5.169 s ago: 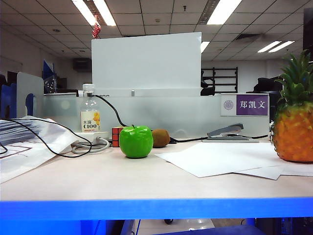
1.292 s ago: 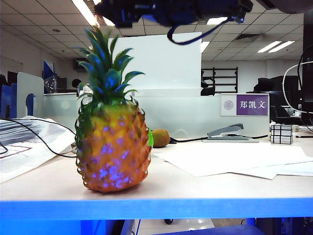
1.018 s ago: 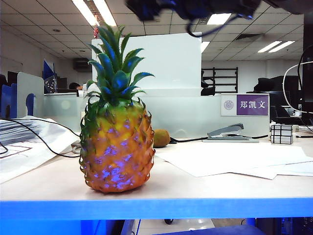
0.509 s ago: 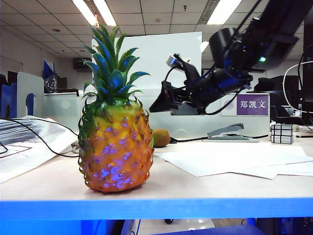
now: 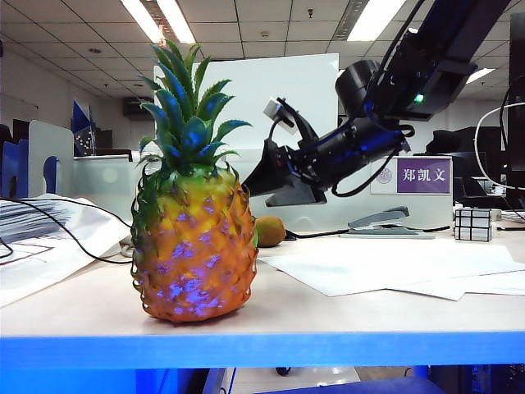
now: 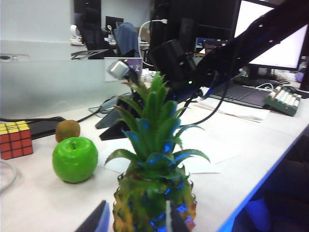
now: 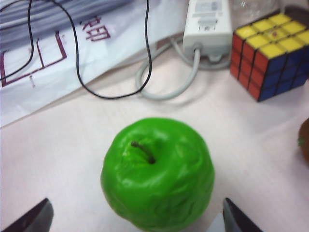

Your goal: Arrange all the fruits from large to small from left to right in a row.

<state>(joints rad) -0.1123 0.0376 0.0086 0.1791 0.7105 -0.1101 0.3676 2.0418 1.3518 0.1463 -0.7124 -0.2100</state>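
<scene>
Pineapple (image 5: 195, 246) standing upright at table's front left, left gripper (image 6: 135, 220) pointing level toward it with jaws partly open, right gripper (image 7: 135, 217) hovering spread-jawed above apple (image 7: 158, 171), kiwi (image 5: 270, 231) sitting at pineapple's 2 o'clock

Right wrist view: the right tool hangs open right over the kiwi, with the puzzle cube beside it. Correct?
Not quite. The right wrist view shows the open right tool over the green apple, not the kiwi, which only peeks in at the frame edge. The puzzle cube is indeed nearby.
</scene>
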